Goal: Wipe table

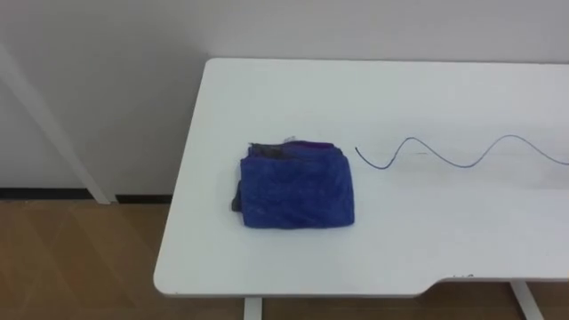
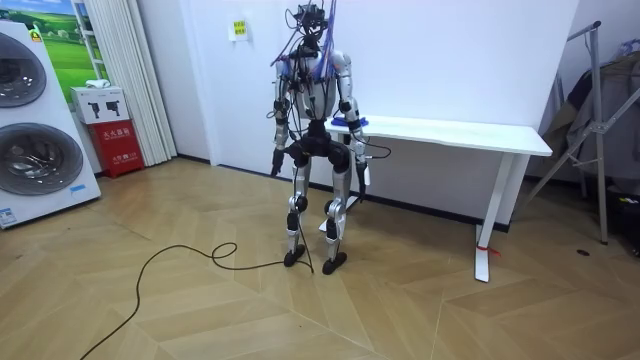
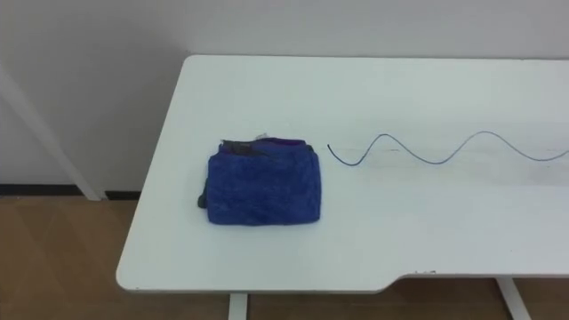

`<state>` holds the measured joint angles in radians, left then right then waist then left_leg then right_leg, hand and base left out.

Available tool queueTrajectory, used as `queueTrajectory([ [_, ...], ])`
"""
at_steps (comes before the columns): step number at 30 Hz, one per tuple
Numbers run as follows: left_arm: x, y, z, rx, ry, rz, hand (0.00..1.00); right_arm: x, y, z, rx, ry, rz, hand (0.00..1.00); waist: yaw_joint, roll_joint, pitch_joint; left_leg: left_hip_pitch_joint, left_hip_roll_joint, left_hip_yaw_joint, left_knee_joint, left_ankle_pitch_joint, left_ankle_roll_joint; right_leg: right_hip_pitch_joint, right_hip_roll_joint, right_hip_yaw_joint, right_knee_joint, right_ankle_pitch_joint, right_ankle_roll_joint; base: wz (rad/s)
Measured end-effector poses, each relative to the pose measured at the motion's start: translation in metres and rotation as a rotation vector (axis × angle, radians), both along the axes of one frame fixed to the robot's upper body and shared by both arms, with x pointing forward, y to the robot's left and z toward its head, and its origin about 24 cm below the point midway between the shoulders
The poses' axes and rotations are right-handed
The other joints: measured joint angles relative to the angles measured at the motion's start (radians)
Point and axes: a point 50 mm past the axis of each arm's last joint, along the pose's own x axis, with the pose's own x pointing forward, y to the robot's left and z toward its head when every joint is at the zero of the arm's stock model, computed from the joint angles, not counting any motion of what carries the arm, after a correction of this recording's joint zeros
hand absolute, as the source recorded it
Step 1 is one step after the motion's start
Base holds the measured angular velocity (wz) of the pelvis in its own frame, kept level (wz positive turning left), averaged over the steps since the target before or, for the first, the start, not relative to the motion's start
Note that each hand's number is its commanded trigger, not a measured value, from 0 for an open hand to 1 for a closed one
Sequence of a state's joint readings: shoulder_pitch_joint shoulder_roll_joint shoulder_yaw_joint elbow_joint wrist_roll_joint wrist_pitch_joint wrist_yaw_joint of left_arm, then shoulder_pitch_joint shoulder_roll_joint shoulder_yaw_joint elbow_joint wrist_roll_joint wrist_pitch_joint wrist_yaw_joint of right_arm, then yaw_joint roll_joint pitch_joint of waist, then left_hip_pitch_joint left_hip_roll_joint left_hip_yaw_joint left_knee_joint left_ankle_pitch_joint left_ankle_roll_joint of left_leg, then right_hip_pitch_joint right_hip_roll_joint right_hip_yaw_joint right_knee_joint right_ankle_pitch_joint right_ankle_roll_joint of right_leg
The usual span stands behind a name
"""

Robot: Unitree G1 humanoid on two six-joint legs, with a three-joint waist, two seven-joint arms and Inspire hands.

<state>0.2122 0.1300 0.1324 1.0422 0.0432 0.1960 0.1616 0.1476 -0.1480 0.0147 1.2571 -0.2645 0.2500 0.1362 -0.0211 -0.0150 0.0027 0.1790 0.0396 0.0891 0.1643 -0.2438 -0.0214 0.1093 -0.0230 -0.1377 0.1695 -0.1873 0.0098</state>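
The white table [image 1: 444, 89] is running from its rounded left end off to the right, and the robot is standing at that left end, facing the wall behind it; a folded blue cloth [image 1: 298, 188] is lying on the top near the left end, closer to the front edge than to the wall, squarish, with its slightly longer side following the table's length and a darker layer peeking out at its far edge; a thin wavy blue line [image 1: 444, 156] is starting just beside the cloth's far right corner, apart from it, and snaking rightward along the table.

In the room view the left hand [image 2: 276, 166] is hanging low by the hip and the right hand [image 2: 357, 143] is hanging beside the table's end; both are holding nothing that I can make out, and how far the fingers are spread I cannot tell.

The cloth is lying ahead of and above both hands, about straight in front, a shade to the robot's left; neither hand is looking clearly nearer, though the mark is lying to the right of the cloth, so the wiping is probably going that way.
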Motion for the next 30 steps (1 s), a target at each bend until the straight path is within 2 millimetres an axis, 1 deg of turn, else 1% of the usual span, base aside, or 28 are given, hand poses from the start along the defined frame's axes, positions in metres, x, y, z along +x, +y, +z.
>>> queueTrajectory([
  [4,-0.003,-0.002,-0.001,-0.019,-0.008,0.055,0.0,-0.008,0.0,0.0,-0.031,0.002,-0.114,0.0,-0.002,0.001,0.0002,0.005,0.0,0.01,-0.001,0.0,0.0,0.003,0.001,0.01,0.0,0.0,0.0,-0.03],
  [5,-0.005,-0.003,-0.001,-0.02,-0.005,0.057,0.0,-0.012,-0.001,0.0,-0.046,-0.004,-0.172,0.0,-0.004,0.001,0.0002,0.005,0.001,0.01,-0.002,0.0,0.0,0.003,0.001,0.01,0.0,0.0,0.0,0.0],
  [7,-0.01,-0.002,-0.001,-0.017,0.001,0.079,0.0,-0.019,-0.002,0.001,-0.076,-0.012,-0.289,0.0,-0.011,0.001,-0.0001,0.006,0.001,0.009,-0.002,0.0,0.0,0.004,0.002,0.012,0.0,0.0,0.0,0.0],
  [9,-0.013,0.001,0.0,-0.01,0.003,0.11,0.0,-0.029,-0.004,0.002,-0.122,-0.016,-0.47,0.0,-0.032,0.003,-0.0011,0.007,0.001,0.007,-0.003,0.0,0.0,0.009,0.002,0.01,-0.001,0.0,0.0,0.02],
  [10,-0.015,0.001,0.0,-0.008,0.007,0.116,0.0,-0.031,-0.005,0.002,-0.135,-0.016,-0.519,0.0,-0.038,0.003,-0.0008,0.008,0.001,0.007,-0.004,0.0,0.0,0.01,0.002,0.01,-0.002,0.0,0.0,0.04],
  [11,-0.017,0.002,0.0,-0.007,0.013,0.123,0.0,-0.036,-0.006,0.003,-0.164,-0.021,-0.605,0.0,-0.052,0.004,-0.0013,0.008,0.001,0.007,-0.005,0.0,0.0,0.011,0.002,0.011,-0.002,0.0,0.0,0.0],
  [14,-0.018,0.006,0.001,0.001,0.007,0.16,0.0,-0.048,-0.01,0.006,-0.265,-0.029,-0.807,0.0,-0.06,0.008,-0.002,0.02,0.003,0.02,-0.013,0.0,0.0,0.01,0.007,0.025,0.0,0.0,0.0,-0.11],
  [15,-0.018,0.008,0.002,0.004,0.008,0.162,0.0,-0.048,-0.013,0.007,-0.307,-0.04,-0.884,0.0,-0.068,0.008,-0.0024,0.023,0.003,0.021,-0.013,0.0,0.0,0.01,0.006,0.024,0.0,0.0,0.0,-0.09],
  [18,-0.019,0.01,0.003,0.01,0.005,0.177,0.0,-0.046,-0.025,0.011,-0.426,-0.082,-1.023,0.0,-0.086,0.007,-0.0028,0.024,0.003,0.032,-0.013,0.0,0.0,0.003,0.007,0.032,0.007,0.0,0.0,-0.09],
  [19,-0.019,0.011,0.003,0.01,0.005,0.176,0.0,-0.045,-0.027,0.012,-0.449,-0.094,-1.041,0.0,-0.087,0.008,-0.0029,0.024,0.003,0.036,-0.013,0.0,0.0,0.0,0.008,0.035,0.008,0.0,0.0,-0.18],
  [20,-0.017,0.011,0.003,0.01,0.001,0.176,0.0,-0.039,-0.033,0.014,-0.492,-0.126,-1.062,0.0,-0.088,0.007,-0.0035,0.023,0.003,0.045,-0.013,0.0,0.0,-0.008,0.008,0.043,0.017,0.0,0.0,-0.2],
  [21,-0.017,0.011,0.003,0.008,-0.001,0.177,0.0,-0.032,-0.041,0.016,-0.533,-0.162,-1.075,0.0,-0.09,0.004,-0.0056,0.02,0.003,0.048,-0.013,0.0,0.0,-0.01,0.008,0.047,0.018,0.0,0.0,-0.15],
  [22,-0.016,0.012,0.003,0.007,-0.005,0.175,0.0,-0.028,-0.044,0.018,-0.553,-0.183,-1.076,0.0,-0.093,0.004,-0.0057,0.018,0.003,0.048,-0.013,0.0,0.0,-0.01,0.007,0.047,0.018,0.0,0.0,-0.07],
  [23,-0.015,0.015,0.004,0.002,-0.01,0.171,0.0,-0.018,-0.052,0.021,-0.595,-0.234,-1.073,0.0,-0.093,0.004,-0.0049,0.017,0.002,0.05,-0.013,0.0,0.0,-0.013,0.007,0.049,0.019,0.001,0.001,0.0],
  [24,-0.013,0.018,0.005,0.006,-0.014,0.166,0.0,-0.007,-0.059,0.025,-0.631,-0.288,-1.055,0.0,-0.093,0.001,-0.0064,0.016,0.001,0.051,-0.013,0.0,0.0,-0.021,0.007,0.053,0.02,0.001,0.001,-0.03],
  [25,-0.012,0.019,0.005,0.009,-0.016,0.163,0.0,-0.001,-0.062,0.027,-0.644,-0.315,-1.045,0.0,-0.092,-0.001,-0.0074,0.016,0.001,0.052,-0.013,0.0,0.0,-0.022,0.007,0.055,0.021,0.001,0.002,-0.07],
  [27,-0.008,0.023,0.007,0.019,-0.029,0.154,0.0,0.029,-0.075,0.038,-0.7,-0.429,-0.999,0.0,-0.089,-0.004,-0.0069,0.015,0.001,0.057,-0.012,0.0,0.0,-0.025,0.008,0.057,0.024,0.002,0.002,-0.05],
  [28,-0.006,0.024,0.007,0.02,-0.031,0.151,0.0,0.037,-0.078,0.041,-0.713,-0.46,-0.985,0.0,-0.089,-0.004,-0.0069,0.015,0.001,0.057,-0.012,0.0,0.0,-0.026,0.008,0.056,0.024,0.002,0.002,0.0],
  [29,-0.004,0.024,0.008,0.021,-0.039,0.148,0.0,0.054,-0.084,0.048,-0.737,-0.532,-0.953,0.0,-0.088,-0.009,-0.0086,0.014,0.001,0.057,-0.012,0.0,0.0,-0.026,0.008,0.056,0.024,0.002,0.002,0.0],
  [30,-0.002,0.024,0.008,0.017,-0.049,0.143,0.0,0.071,-0.088,0.058,-0.766,-0.609,-0.912,0.0,-0.085,-0.007,-0.0074,0.013,0.001,0.057,-0.012,0.0,0.0,-0.028,0.008,0.056,0.023,0.002,0.002,0.0],
])
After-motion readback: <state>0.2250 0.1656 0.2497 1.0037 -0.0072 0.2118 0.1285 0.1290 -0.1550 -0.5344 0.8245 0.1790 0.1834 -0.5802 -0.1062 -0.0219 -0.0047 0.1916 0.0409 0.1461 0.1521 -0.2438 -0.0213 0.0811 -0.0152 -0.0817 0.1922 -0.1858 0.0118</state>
